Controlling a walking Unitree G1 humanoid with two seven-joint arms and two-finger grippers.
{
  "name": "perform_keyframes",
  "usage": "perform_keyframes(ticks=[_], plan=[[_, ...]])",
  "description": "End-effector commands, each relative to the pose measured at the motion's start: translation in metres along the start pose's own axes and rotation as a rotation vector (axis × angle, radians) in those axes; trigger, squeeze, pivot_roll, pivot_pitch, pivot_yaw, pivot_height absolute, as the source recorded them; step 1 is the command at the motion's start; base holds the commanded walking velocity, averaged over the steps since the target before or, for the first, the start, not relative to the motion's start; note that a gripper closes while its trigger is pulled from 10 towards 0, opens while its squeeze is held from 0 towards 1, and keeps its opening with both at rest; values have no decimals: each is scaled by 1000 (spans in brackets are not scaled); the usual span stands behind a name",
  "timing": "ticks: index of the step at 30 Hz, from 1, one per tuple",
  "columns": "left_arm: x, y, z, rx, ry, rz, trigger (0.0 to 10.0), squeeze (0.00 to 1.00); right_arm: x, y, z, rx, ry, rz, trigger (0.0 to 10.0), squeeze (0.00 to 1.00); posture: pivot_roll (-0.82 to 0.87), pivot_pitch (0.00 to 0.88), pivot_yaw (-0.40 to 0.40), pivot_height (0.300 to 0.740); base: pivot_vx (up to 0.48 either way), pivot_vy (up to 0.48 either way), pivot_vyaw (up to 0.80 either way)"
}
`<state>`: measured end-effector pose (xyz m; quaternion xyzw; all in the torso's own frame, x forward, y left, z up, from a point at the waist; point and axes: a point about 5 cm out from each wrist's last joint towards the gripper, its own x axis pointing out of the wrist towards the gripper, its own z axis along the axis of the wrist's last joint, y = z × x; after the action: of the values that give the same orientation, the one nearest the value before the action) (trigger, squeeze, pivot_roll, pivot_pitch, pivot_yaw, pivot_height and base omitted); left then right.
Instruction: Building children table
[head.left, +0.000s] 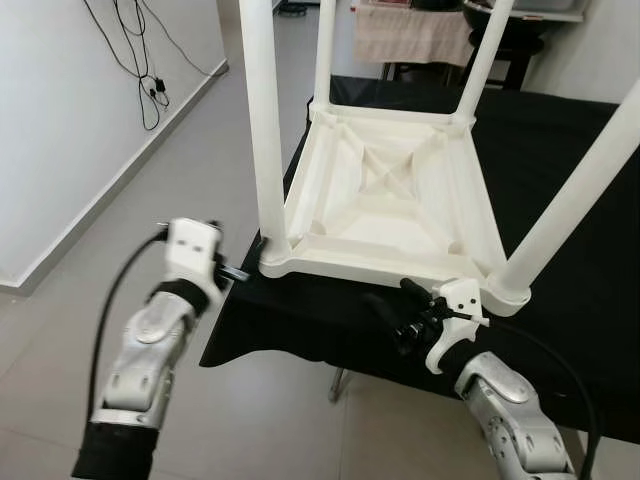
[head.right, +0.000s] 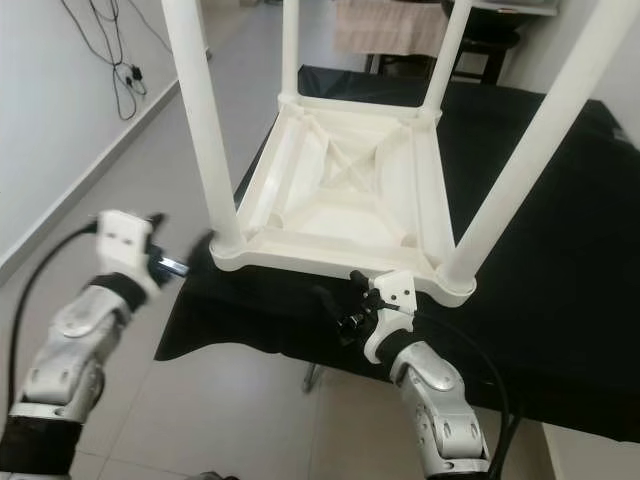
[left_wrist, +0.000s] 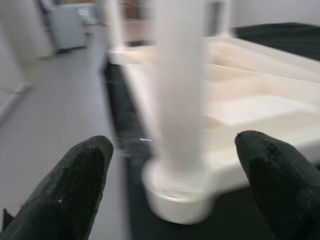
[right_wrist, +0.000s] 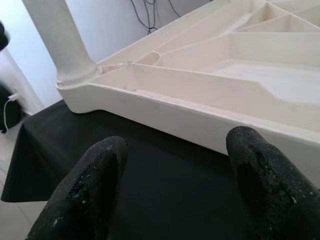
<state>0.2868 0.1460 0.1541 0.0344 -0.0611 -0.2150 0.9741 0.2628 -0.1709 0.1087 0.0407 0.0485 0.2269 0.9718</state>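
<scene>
The grey tiled floor (head.left: 200, 150) stretches away beside a white wall (head.left: 60, 120), where dark cables (head.left: 140, 60) hang, their upper ends cut off by the frame. A bench draped in matte black cloth (head.left: 560, 140) carries the children's table (head.left: 390, 200), a cream moulded-plastic piece lying upside down, its ribbed underside with crossed stiffeners facing up. Four smooth round legs rise from the corners; all are cut off at the top of the picture. The near left leg (head.left: 262, 120) stands in a rounded socket at the table's corner.

The left tool (left_wrist: 170, 190) hovers off the bench edge, just beside that corner, its textured black fingers (left_wrist: 75, 185) spread wide short of the leg and holding nothing; its wrist view is blurred, so fine detail is lost. The right tool (right_wrist: 175, 190) sits low over the cloth near the table's front rim, fingers (right_wrist: 265, 180) likewise well apart and empty. Neither touches the table.
</scene>
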Motion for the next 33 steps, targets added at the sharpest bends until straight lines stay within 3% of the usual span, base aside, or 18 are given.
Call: perform_keyframes(ticks=[1,2,3,4,6,8,9,11,12,17,22,25,33], plan=[[-7,-7,-5,-26,30,-45,10000,0,-4,2,0,10,-2,8,10000,0,-9,77,-2,740,0,0,0],[-23,-13,-11,-54,60,-79,10000,0,-12,4,0,17,3,37,10000,0,-10,78,-3,740,0,0,0],[-23,-13,-11,-54,60,-79,10000,0,-12,4,0,17,3,37,10000,0,-10,78,-3,740,0,0,0],[-33,-18,-13,-74,80,-103,10000,0,-17,5,0,23,8,60,10000,0,-11,84,-2,740,0,0,0],[-66,-30,-17,-114,141,-136,10000,0,-38,16,-1,5,43,183,10000,0,2,92,-9,740,0,0,0],[-89,-41,-19,-127,189,-156,10000,0,-51,25,-1,-18,80,276,10000,0,12,98,-15,740,0,0,0],[-97,-46,-20,-129,206,-162,10000,0,-55,28,-1,-28,96,308,10000,0,12,98,-15,740,0,0,0],[-97,-46,-20,-129,206,-162,10000,0,-55,28,-1,-28,96,308,10000,0,12,98,-15,740,0,0,0],[-108,-52,-18,-135,225,-160,10000,0,-63,35,0,-68,135,383,10000,0,14,97,-23,740,0,0,0],[-111,-49,-14,-118,217,-146,10000,0,-65,37,1,-96,159,406,10000,0,17,91,-28,740,0,0,0],[-111,-44,-11,-131,215,-142,10000,0,-63,40,1,-107,177,414,10000,0,15,84,-22,740,107,0,-800],[-111,-43,-9,-135,224,-141,10000,0,-60,39,3,-143,166,369,10000,0,10,81,-17,740,284,0,0],[-109,-42,-9,-141,223,-147,10000,0,-59,39,8,-91,136,378,10000,0,5,77,-14,740,278,0,95]])
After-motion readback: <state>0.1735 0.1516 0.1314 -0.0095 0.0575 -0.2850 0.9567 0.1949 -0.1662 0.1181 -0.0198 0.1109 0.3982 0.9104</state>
